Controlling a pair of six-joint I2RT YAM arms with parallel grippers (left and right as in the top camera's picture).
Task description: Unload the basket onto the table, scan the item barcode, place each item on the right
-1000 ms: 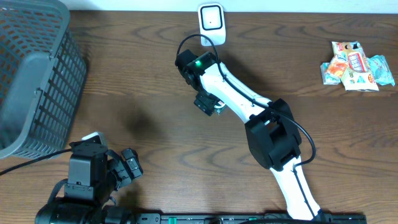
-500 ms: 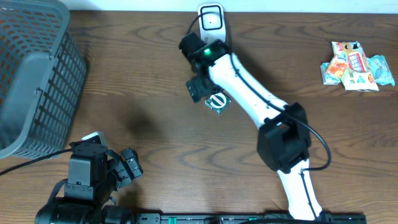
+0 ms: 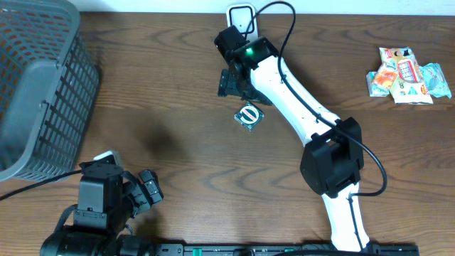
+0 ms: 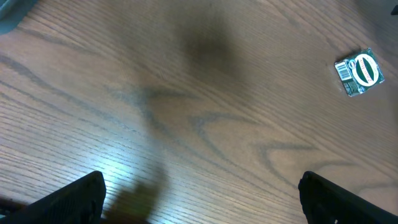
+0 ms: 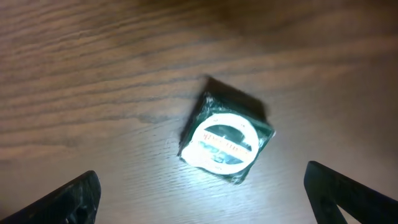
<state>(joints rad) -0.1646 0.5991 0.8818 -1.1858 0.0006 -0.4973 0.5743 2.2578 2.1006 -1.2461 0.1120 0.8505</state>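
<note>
The item [image 3: 249, 115] is a small dark green packet with a white oval label, lying flat on the wooden table. In the right wrist view the item [image 5: 227, 140] lies just ahead of my right gripper [image 5: 202, 190], whose jaws stand open and empty. Overhead, the right gripper [image 3: 232, 83] hangs between the item and the white scanner [image 3: 242, 17] at the table's back edge. My left gripper [image 3: 148, 188] rests open at the front left, far from the item [image 4: 359, 71], with only bare wood between its fingers [image 4: 74, 196].
A grey plastic basket [image 3: 43, 85] fills the back left corner. A pile of colourful snack packets [image 3: 409, 74] lies at the back right. The right arm [image 3: 298, 107] stretches diagonally across the middle of the table.
My right gripper has drawn back from the item towards the scanner, leaving the item uncovered on the table. The left arm has not moved.
</note>
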